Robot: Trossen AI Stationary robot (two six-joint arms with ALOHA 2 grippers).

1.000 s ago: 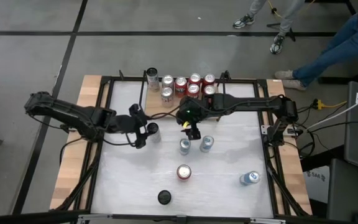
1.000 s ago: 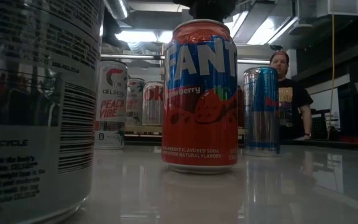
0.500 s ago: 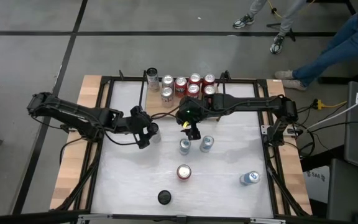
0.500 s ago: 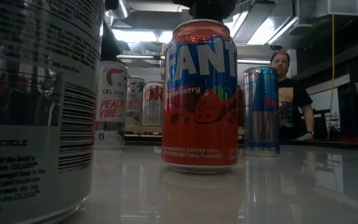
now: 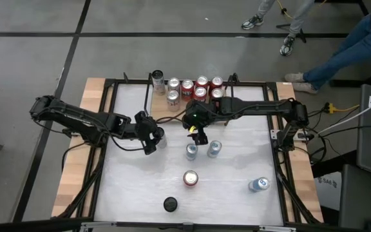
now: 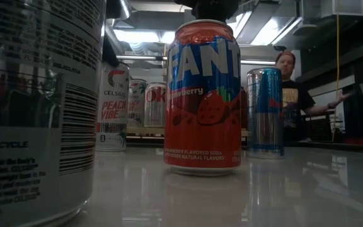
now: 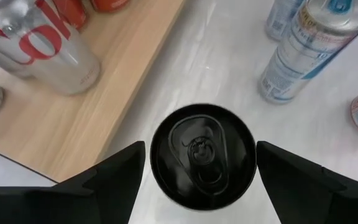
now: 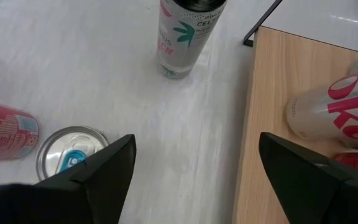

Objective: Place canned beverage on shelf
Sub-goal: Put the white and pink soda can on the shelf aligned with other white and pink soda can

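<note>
A white Celsius can with a black top [image 7: 202,158] stands upright on the white table, just in front of the shelf [image 7: 73,118]. The shelf is a light-wood board that carries several cans [image 5: 195,89]. My left gripper [image 7: 200,144] is open and reaches in from the table's left [image 5: 151,138], with one finger on each side of the can's top. In the low view the same can [image 6: 113,107] stands behind the others. My right gripper [image 5: 199,136] hangs open over the table by the shelf's front edge, with nothing between its fingers [image 8: 196,137]. My left gripper comes slanting down from the table's left. Its two fingers [image 7: 114,177] stand close beside the rim of the can's top [image 7: 155,163], one on each side. Whether they touch the can I cannot tell. The can stands upright on the table.
Two blue-topped cans [image 5: 191,151] [image 5: 214,149] stand just right of the left gripper. A red Fanta can [image 5: 190,178], a black-topped can [image 5: 170,204] and a blue can [image 5: 258,185] stand nearer the front. A black frame [image 5: 108,109] edges the table. A person [image 6: 292,94] stands beyond it.
My left gripper has sunk and gone toward the Celsius can, tipping a little further down, so that its fingers now flank the can's top. Its opening looks unchanged. The can has stayed where it was.
</note>
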